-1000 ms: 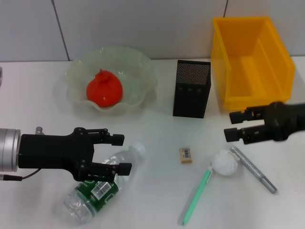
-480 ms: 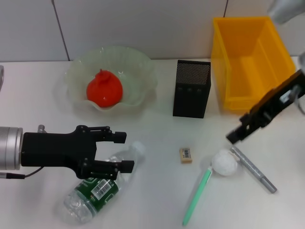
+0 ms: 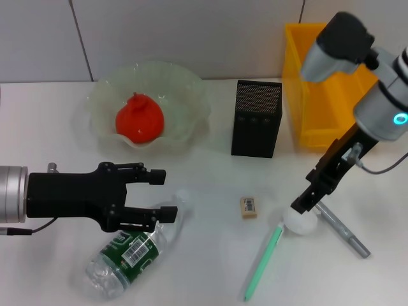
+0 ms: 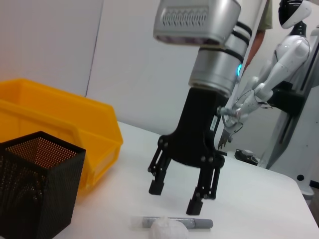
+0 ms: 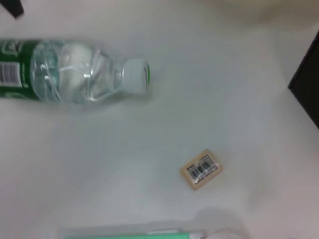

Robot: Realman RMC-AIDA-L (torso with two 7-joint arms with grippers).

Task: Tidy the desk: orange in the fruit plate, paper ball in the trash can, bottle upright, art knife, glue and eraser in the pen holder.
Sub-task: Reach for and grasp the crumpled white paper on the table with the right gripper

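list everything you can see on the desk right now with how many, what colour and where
orange: 1, red-orange, inside the fruit plate
fruit plate: 1, pale green, far left of the desk
pen holder: 1, black mesh, far centre
trash can: 1, yellow, far right
bottle: 1, clear with green label, lying on its side, near left
eraser: 1, tan, centre
paper ball: 1, white, near right
green pen-like tool: 1, beside the paper ball
grey pen-like tool: 1, right of the paper ball
left gripper: black, open, over the bottle's neck
right gripper: black, open, just above the paper ball
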